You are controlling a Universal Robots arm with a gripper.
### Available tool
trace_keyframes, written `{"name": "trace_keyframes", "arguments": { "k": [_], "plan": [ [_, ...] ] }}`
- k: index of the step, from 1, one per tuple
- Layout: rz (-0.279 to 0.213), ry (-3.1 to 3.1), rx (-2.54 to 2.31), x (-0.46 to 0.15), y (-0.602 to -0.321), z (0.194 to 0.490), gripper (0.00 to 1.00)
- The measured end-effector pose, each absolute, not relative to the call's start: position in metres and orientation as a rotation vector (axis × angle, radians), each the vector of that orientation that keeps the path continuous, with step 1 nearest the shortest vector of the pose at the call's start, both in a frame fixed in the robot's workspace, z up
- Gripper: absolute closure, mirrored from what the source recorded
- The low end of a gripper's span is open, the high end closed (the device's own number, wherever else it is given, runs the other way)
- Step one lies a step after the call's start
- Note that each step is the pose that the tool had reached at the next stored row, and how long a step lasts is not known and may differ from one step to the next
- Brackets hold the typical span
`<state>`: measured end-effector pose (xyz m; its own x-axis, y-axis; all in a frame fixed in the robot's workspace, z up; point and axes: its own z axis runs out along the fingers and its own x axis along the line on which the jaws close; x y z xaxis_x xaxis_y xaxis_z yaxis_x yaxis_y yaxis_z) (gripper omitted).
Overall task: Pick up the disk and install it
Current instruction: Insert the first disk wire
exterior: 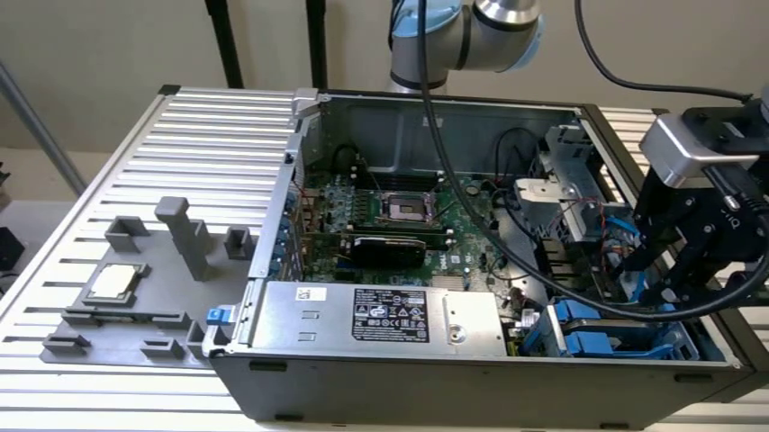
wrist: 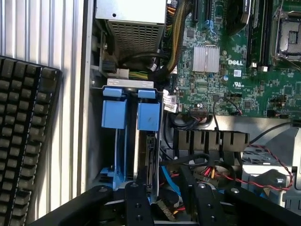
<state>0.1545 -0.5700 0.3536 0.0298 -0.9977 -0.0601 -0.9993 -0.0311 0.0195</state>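
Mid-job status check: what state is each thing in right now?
Computer case: open, side panel off.
Disk: upright in the drive bay, beside a second blue bracket.
Gripper: open, over the drive bay, holding nothing.
Processor chip: lying on the grey fixture outside the case.
Processor socket: looks empty.

- The exterior view looks down at a slant from high up onto the whole open computer case (exterior: 481, 387) on the slatted table (exterior: 204, 117).
- The wrist view looks steeply down past the gripper (wrist: 167, 207), close over one corner of the case.
- Both views share the blue drive brackets (exterior: 589, 342), the power supply (exterior: 360, 315) and the motherboard (wrist: 221, 70).
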Motion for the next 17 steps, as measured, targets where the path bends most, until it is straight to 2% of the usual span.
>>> {"name": "trace_keyframes", "arguments": {
  "k": [3,5,6,7,17],
  "plan": [
    [0.088,2.166,-2.236,0.152,-0.569,0.353,0.52],
    [0.088,2.164,-2.237,0.147,-0.569,0.353,0.40],
    [0.088,2.164,-2.238,0.145,-0.569,0.353,0.40],
    [0.088,2.164,-2.238,0.143,-0.569,0.353,0.34],
    [0.132,2.141,-2.216,0.145,-0.593,0.353,0.34]
  ]
}}
